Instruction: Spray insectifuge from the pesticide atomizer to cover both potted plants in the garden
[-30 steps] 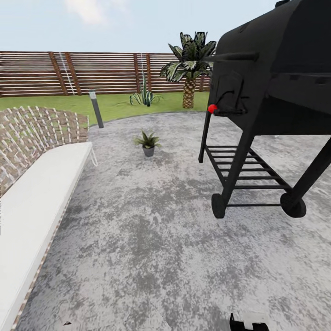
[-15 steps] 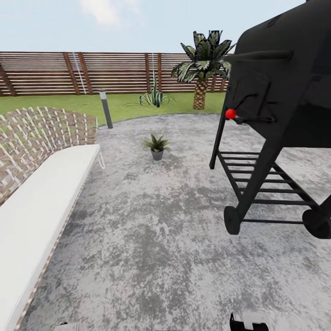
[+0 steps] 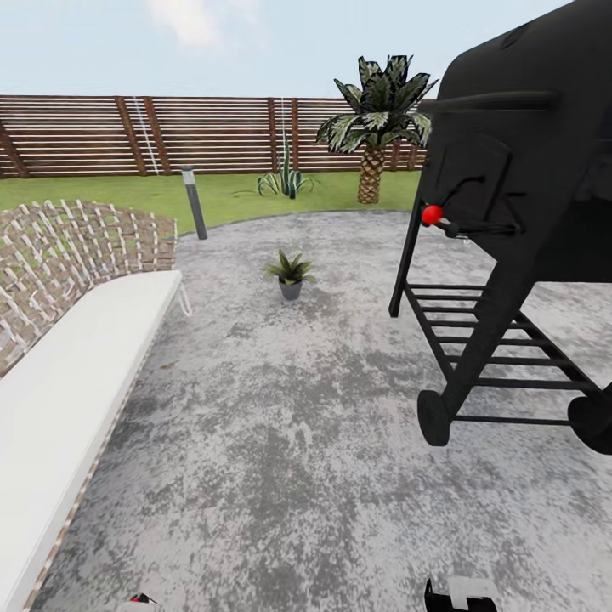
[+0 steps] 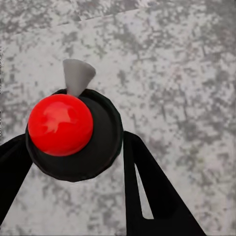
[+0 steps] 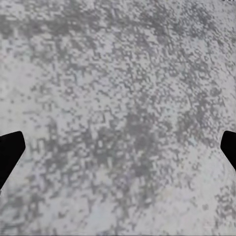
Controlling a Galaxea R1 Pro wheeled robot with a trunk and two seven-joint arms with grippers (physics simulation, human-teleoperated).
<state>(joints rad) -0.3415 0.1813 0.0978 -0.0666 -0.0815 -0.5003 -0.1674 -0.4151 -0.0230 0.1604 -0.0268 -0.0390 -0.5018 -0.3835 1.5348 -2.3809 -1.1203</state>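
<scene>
My left hand (image 4: 73, 162) covers the pesticide atomizer (image 4: 61, 125) below its red top; my right hand's fingertips (image 5: 10, 152) are cut off at the frame edges.

Potted plant (image 3: 290, 274) on grey paving (image 3: 280, 442)

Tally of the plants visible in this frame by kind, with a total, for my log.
Potted plant on the paving: 1
Palm by the fence: 1
Spiky agave on the lawn: 1
Total: 3
</scene>
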